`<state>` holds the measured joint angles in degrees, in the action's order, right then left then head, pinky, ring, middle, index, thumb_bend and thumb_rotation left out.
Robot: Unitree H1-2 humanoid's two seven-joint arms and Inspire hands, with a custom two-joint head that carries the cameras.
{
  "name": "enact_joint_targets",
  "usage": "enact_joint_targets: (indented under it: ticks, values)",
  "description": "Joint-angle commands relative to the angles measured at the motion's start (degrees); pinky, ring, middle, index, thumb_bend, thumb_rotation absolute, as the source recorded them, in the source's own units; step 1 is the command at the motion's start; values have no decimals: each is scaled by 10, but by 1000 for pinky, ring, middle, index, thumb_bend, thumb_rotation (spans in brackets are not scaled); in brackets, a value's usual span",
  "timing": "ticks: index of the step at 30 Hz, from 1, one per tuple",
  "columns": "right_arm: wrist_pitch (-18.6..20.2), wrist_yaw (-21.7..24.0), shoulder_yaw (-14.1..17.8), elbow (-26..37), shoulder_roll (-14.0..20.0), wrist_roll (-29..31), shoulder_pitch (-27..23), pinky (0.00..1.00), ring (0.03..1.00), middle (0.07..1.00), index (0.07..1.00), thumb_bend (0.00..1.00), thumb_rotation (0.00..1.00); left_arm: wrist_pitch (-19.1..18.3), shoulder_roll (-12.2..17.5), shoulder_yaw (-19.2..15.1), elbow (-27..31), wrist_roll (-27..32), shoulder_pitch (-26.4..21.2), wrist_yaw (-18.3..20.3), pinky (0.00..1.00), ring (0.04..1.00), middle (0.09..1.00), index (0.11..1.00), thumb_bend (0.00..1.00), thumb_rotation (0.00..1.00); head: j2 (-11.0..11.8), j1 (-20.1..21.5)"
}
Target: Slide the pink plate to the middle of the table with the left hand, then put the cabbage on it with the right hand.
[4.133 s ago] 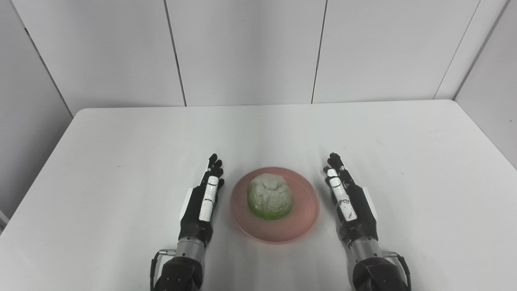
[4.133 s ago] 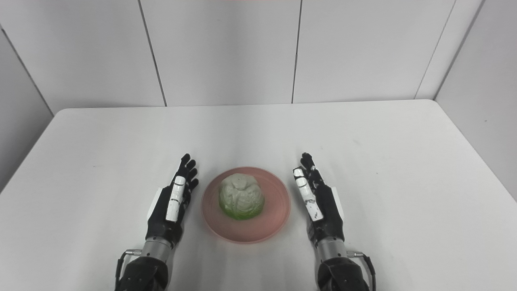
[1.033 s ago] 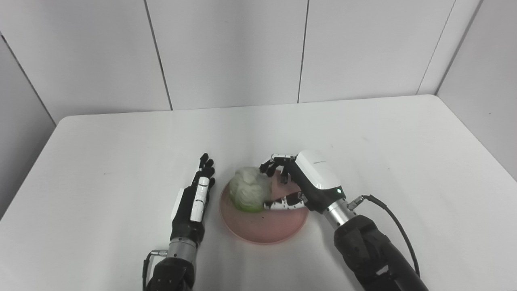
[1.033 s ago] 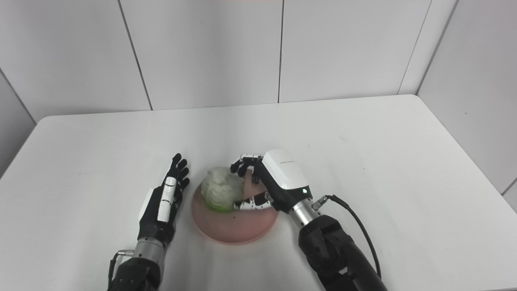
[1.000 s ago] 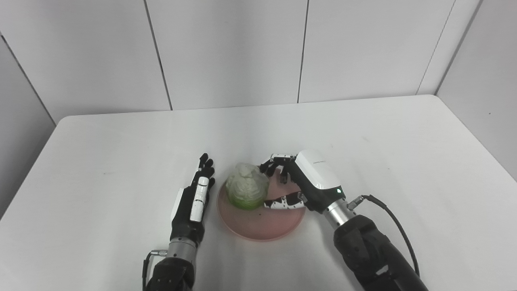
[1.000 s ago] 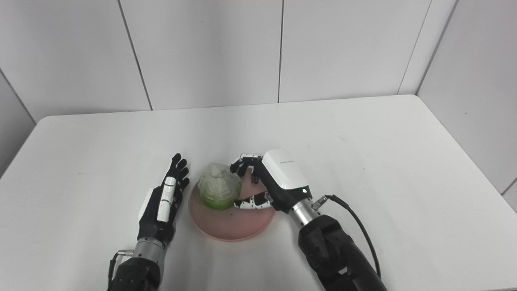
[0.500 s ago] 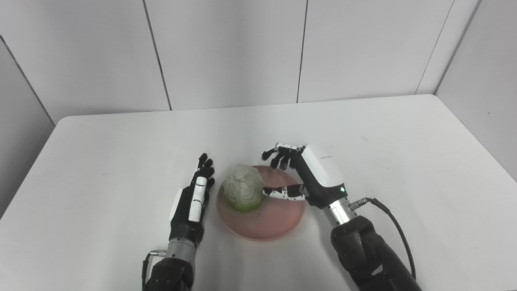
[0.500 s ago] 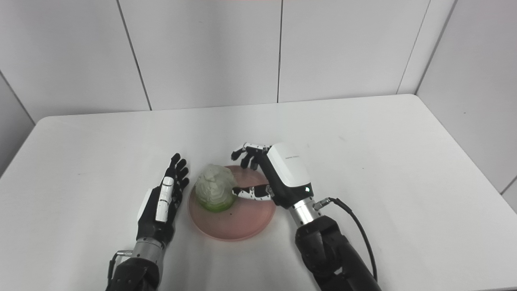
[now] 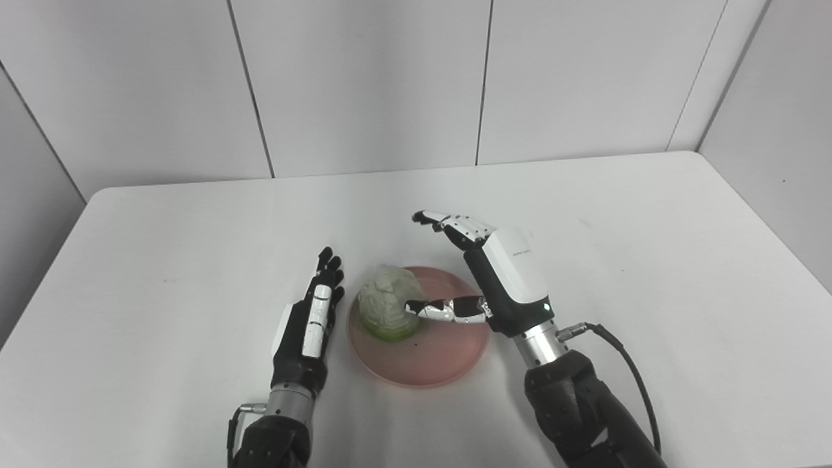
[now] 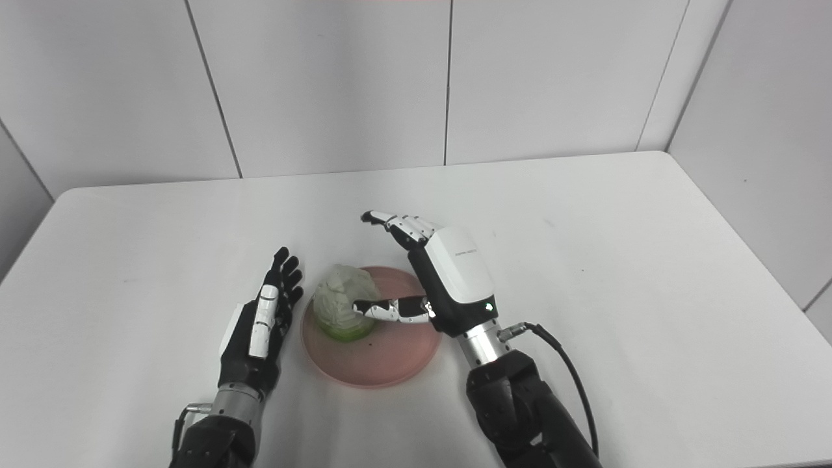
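Pink plate (image 9: 448,354) lies near the middle of the white table (image 9: 650,273), toward the near edge. Cabbage (image 9: 388,311) sits on the left part of the plate. Both task steps appear complete: plate centred, cabbage placed. Right hand (image 9: 500,279) is raised above the plate's right side, fingers spread and extended, holding nothing; its thumb reaches toward the cabbage, contact cannot be confirmed. Left hand (image 9: 307,328) is held upright above the table just left of the plate, fingers straight and close together, holding nothing. Remaining action, as judged: withdraw the right hand clear of the plate.
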<state>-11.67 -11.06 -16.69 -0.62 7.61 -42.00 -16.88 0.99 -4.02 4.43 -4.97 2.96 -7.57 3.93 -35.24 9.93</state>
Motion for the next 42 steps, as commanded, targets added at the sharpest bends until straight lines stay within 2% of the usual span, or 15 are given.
enact_joint_targets:
  ticks: [1,5,11,15,19,23,26,32,34,38,42]
  values:
    - [12,18,7,25,-4,16,-8,698,830,904,923,740,453,9,3,-1,2,1,-3,3,1000,1000,1000,1000,642,1000,1,0]
    - [32,70,-1,31,0,27,-4,749,857,940,959,820,477,10,3,0,3,0,-2,4,1000,1000,1000,1000,633,1000,0,-1]
    - [41,108,-14,26,0,14,0,763,879,967,987,893,483,19,5,3,0,-3,-1,4,1000,1000,1000,1000,612,1000,2,1]
    - [43,130,-17,23,-2,24,4,788,906,984,999,911,478,16,7,4,1,-6,0,5,1000,1000,1000,1000,609,1000,4,2]
    - [46,143,-19,19,-3,22,5,861,929,988,1000,914,451,19,10,6,-1,-3,0,8,1000,1000,1000,1000,611,1000,8,3]
    - [54,154,-21,14,-2,17,9,867,927,982,1000,924,428,20,12,7,0,-3,5,8,1000,1000,1000,1000,605,1000,26,3]
    - [48,151,-22,8,-1,20,12,848,901,963,1000,922,396,23,15,11,1,-8,11,9,1000,1000,1000,1000,565,1000,38,5]
    - [39,132,-8,7,-10,43,18,787,861,941,979,866,357,38,16,7,-8,-2,15,15,1000,1000,1000,1000,618,1000,46,21]
    - [40,112,2,11,-20,49,22,732,856,945,977,816,403,38,18,5,-5,1,18,18,1000,1000,1000,1000,616,1000,52,29]
    - [36,86,10,18,-22,29,22,747,867,955,977,769,415,37,24,-1,-1,4,24,21,1000,1000,1000,1000,655,1000,64,61]
    - [30,63,24,18,-32,51,17,755,893,977,988,763,479,40,33,-8,-8,24,25,34,1000,1000,1000,1000,668,998,68,88]
